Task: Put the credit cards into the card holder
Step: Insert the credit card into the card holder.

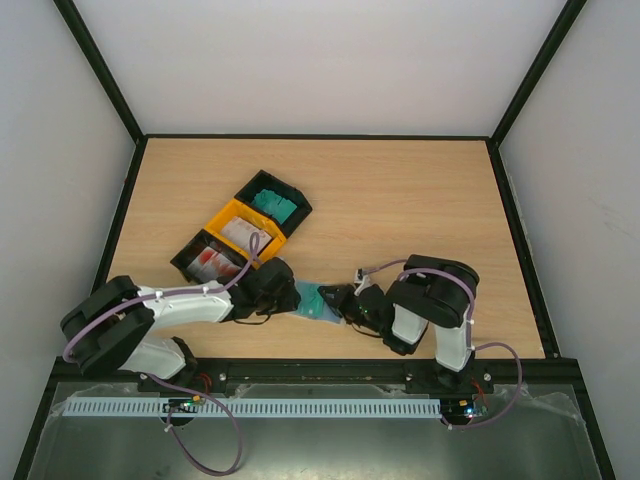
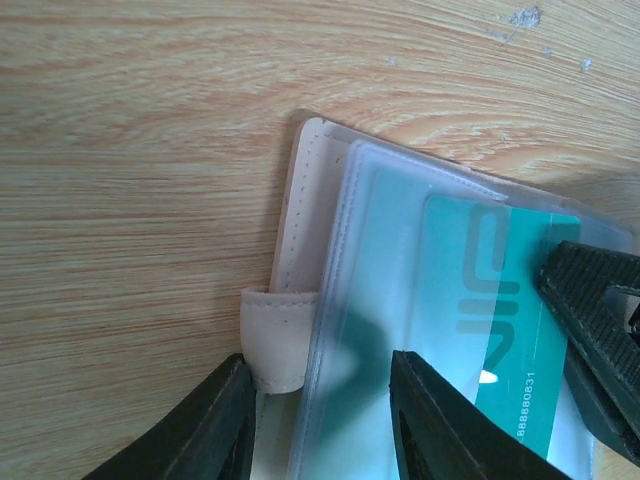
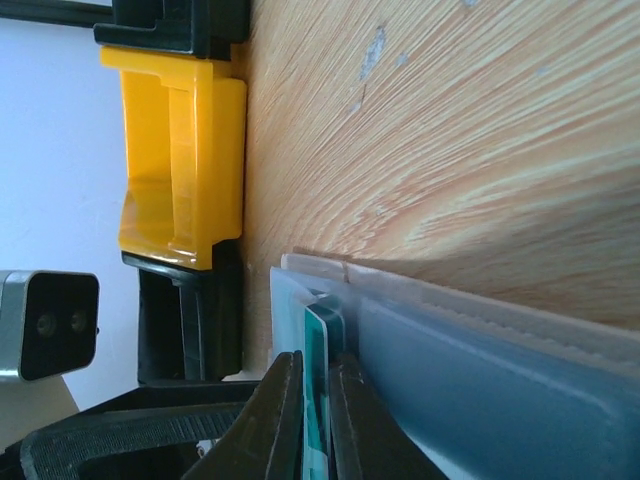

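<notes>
The beige card holder (image 2: 303,200) lies open on the wooden table, its clear sleeves (image 2: 385,240) facing up and its strap (image 2: 275,335) curled at the edge. A teal credit card (image 2: 500,300) is partly inside a sleeve. My right gripper (image 3: 318,400) is shut on that credit card (image 3: 321,335), edge-on at the sleeve mouth of the card holder (image 3: 480,390). My left gripper (image 2: 320,420) stands open astride the strap and the sleeve edge. From above, both grippers meet at the card holder (image 1: 320,300), with the left gripper (image 1: 290,297) and the right gripper (image 1: 345,303) on either side.
Three joined tray bins sit behind the left arm: a black one with teal cards (image 1: 272,203), a yellow one with pale cards (image 1: 245,232), and a black one with red-marked cards (image 1: 212,260). The yellow bin (image 3: 180,160) stands close beyond the holder.
</notes>
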Robot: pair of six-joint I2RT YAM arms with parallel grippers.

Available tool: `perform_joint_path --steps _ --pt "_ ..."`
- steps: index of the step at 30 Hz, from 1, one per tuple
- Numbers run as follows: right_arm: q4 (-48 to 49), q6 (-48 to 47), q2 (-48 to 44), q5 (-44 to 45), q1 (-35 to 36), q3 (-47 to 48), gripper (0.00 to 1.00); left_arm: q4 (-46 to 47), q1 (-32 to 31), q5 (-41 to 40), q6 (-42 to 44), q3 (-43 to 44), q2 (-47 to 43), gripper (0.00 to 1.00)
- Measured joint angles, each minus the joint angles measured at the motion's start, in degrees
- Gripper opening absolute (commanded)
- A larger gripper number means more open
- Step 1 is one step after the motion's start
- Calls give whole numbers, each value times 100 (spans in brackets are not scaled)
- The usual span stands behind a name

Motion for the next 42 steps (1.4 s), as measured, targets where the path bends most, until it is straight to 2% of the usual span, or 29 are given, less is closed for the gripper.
perform_joint_path --steps 3,8,11,12,14,20,23,27,30,33,42 --pt "-15 24 -9 35 33 -2 27 9 13 -2 0 -33 -35 39" --pt "-686 -68 -549 96 81 -11 40 15 11 2 0 -42 -42 40" --pt "-1464 -175 -1113 162 98 26 44 131 11 164 9 -105 -68 41" --pt "-2094 -227 -1414 221 103 127 50 260 11 378 11 -168 -90 41" --pt "-2326 -260 -1495 240 103 179 53 275 11 404 9 -177 -96 42" --pt "-4411 -704 -2411 487 107 743 65 352 11 647 -4 -249 -153 44" --pt "-5036 -944 -2559 457 109 984 68 409 11 778 -9 -269 -155 45" --pt "-5493 -1115 -2568 426 111 1180 68 461 11 905 -7 -289 -155 45" --pt "-5777 -1209 -2618 461 111 1272 54 479 11 951 -9 -299 -155 40" --pt "-6057 -1263 -2638 422 111 1320 48 494 11 1001 -22 -323 -155 34" --pt "-5910 -1307 -2369 236 116 1464 48 636 11 1178 -7 -409 -122 33"
